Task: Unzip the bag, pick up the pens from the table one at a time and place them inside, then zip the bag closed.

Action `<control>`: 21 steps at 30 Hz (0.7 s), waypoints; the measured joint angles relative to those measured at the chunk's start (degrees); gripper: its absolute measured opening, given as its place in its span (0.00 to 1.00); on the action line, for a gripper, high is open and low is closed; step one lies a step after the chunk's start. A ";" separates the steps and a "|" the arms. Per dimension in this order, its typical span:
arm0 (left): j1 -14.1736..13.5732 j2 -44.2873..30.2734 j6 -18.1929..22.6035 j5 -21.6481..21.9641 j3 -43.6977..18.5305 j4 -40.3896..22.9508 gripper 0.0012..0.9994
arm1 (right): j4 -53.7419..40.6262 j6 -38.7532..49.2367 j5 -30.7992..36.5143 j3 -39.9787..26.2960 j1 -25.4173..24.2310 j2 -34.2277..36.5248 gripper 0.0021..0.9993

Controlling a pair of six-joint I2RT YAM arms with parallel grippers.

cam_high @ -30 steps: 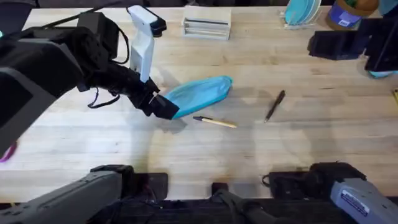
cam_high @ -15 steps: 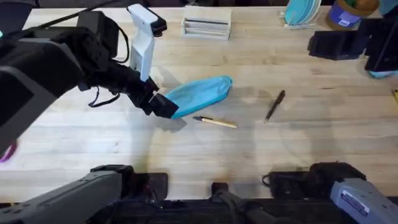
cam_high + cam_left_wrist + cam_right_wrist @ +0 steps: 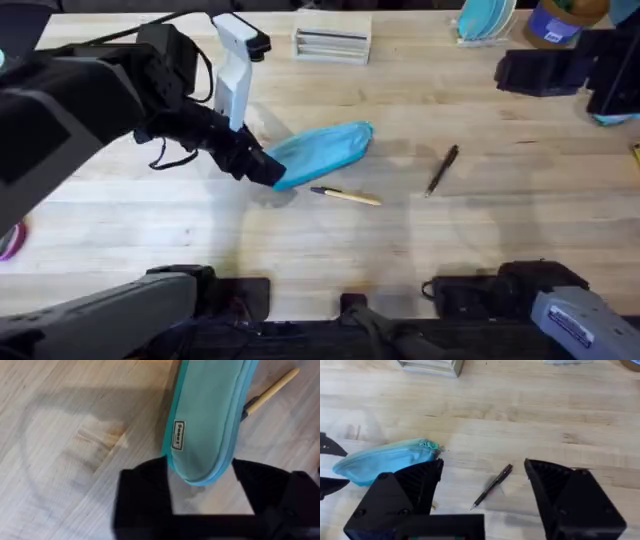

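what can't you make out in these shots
- Bag: left wrist view, far end cut off by the edge; zipper pull not seen.
- Tan pen: overhead, too small to read its tip.
- Left tool: open around the bag's near end; contact unclear.

1. A white upright piece with a black top (image 3: 234, 62) is part of the left arm.
2. A small white slatted box (image 3: 332, 42) sits near the far edge, also seen from the right wrist (image 3: 431, 365).
3. Teal plates in a rack (image 3: 486, 20) stand at the far right.
4. A blue-and-tan container (image 3: 562, 20) sits beside them.
5. The right gripper is held above the table at the right.
6. A pink object (image 3: 12, 243) shows at the left edge.
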State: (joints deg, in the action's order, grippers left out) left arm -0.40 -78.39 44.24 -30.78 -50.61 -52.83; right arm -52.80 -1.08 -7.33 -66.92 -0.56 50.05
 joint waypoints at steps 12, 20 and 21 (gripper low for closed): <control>0.00 0.00 0.41 -0.12 0.00 0.73 0.04 | -0.02 0.00 0.00 0.00 0.00 0.01 1.00; 0.00 0.00 0.40 -0.12 0.00 0.73 0.04 | 0.45 1.54 -1.50 -0.07 0.00 1.67 1.00; 0.00 0.00 0.41 -0.12 0.00 0.74 0.04 | 0.71 2.63 -2.32 -0.13 0.00 2.71 1.00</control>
State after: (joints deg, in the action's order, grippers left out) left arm -0.40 -78.39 44.65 -30.89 -50.61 -52.09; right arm -52.09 1.55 -9.65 -67.05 -0.56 52.76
